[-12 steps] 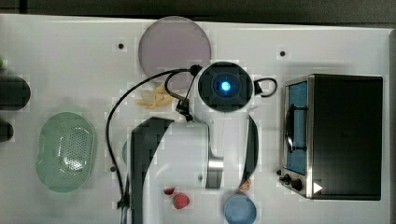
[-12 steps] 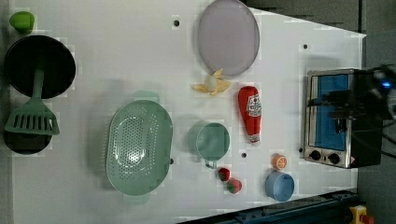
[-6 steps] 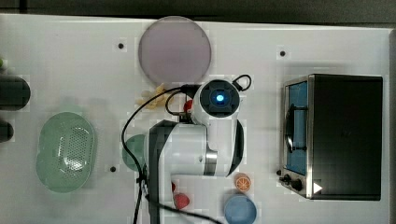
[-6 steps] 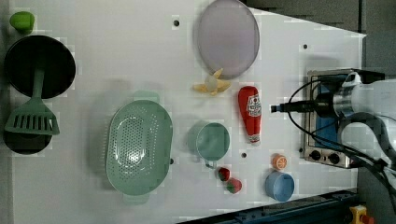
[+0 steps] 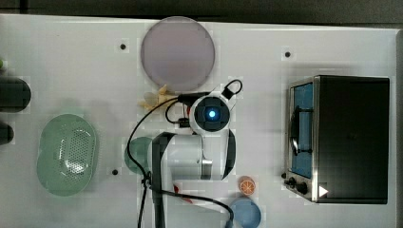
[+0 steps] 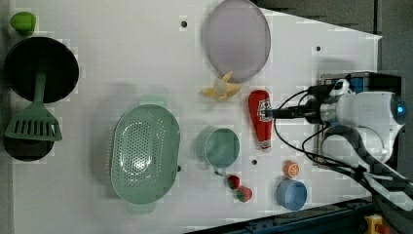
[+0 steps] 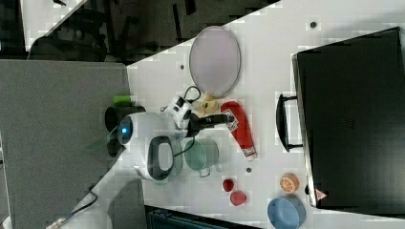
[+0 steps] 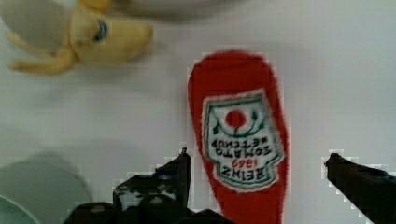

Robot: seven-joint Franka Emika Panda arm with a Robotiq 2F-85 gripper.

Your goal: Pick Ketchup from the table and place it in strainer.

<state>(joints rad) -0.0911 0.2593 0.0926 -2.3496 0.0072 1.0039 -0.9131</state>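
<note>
Ketchup (image 6: pixel 261 120) is lying flat on the white table (image 6: pixel 122 58), between the banana (image 6: pixel 221 88) and the orange slice (image 6: pixel 291 168), with its whitish end pointing toward the left view's bottom. The gripper (image 8: pixel 257 172) is hanging over the bottle with its fingers (image 8: pixel 180 170) spread wide apart, one on each side of the red body, and it is holding nothing. The strainer (image 6: pixel 144 152) is sitting well apart from the bottle, toward the left view's left, and nothing is lying inside it. The green cup (image 6: pixel 221 147) is standing between the strainer and the bottle, and it is looking empty too. Two strawberries (image 6: pixel 238 187) are resting on the table just beside the cup. The blue bowl (image 6: pixel 291 194) is sitting near the orange slice, and nothing is showing in it. The big round plate (image 6: pixel 236 38) near the banana is carrying nothing. A green spatula (image 6: pixel 35 119) is lying across the black pan (image 6: pixel 41 66) at the left view's left edge. The toaster oven (image 5: pixel 349 137) is standing at the top view's right.
</note>
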